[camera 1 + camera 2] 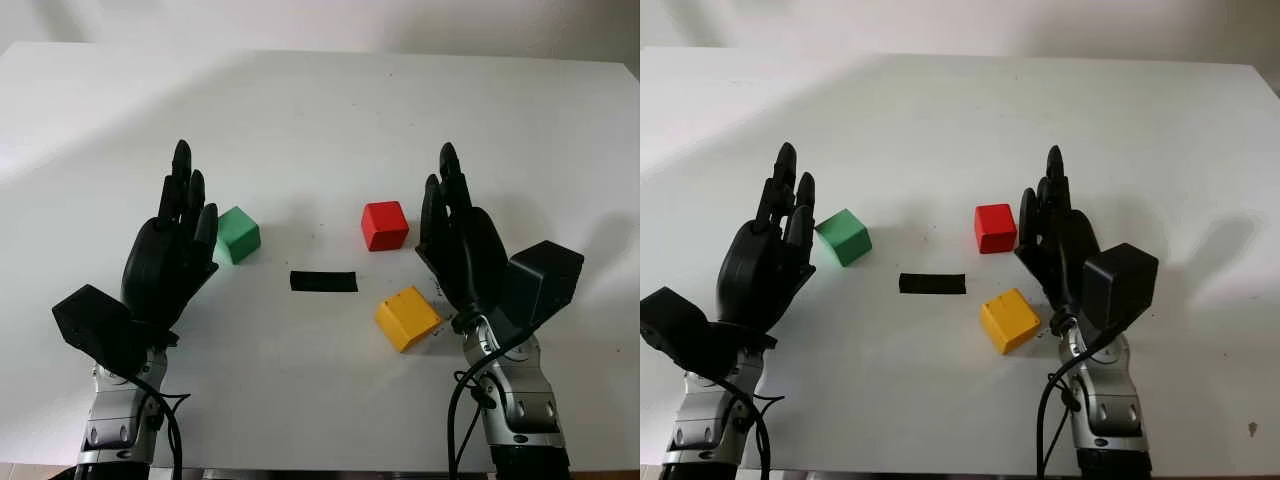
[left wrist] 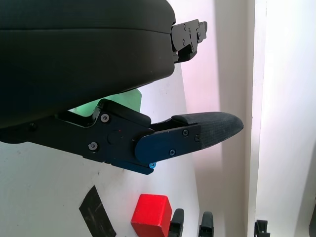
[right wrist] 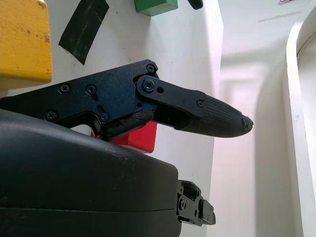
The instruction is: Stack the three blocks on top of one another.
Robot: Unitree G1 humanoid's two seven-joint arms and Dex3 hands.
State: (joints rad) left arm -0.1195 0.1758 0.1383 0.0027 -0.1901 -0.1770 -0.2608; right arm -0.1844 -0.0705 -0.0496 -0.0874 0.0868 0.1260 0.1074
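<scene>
Your left hand [image 1: 172, 250] and right hand [image 1: 462, 245] hold nothing; between them lie green block [image 1: 238, 235], red block [image 1: 384, 225], yellow block [image 1: 407, 318], and black tape [image 1: 323, 281].

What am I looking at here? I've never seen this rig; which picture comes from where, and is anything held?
A humanoid robot faces a white table. The two wide pictures come from its head camera; the two close ones from cameras at its wrists. The left hand is beside the green block, the right hand beside the red block and yellow block. A strip of black tape lies between them. Both hands are open and hold nothing; no block is stacked yet.
</scene>
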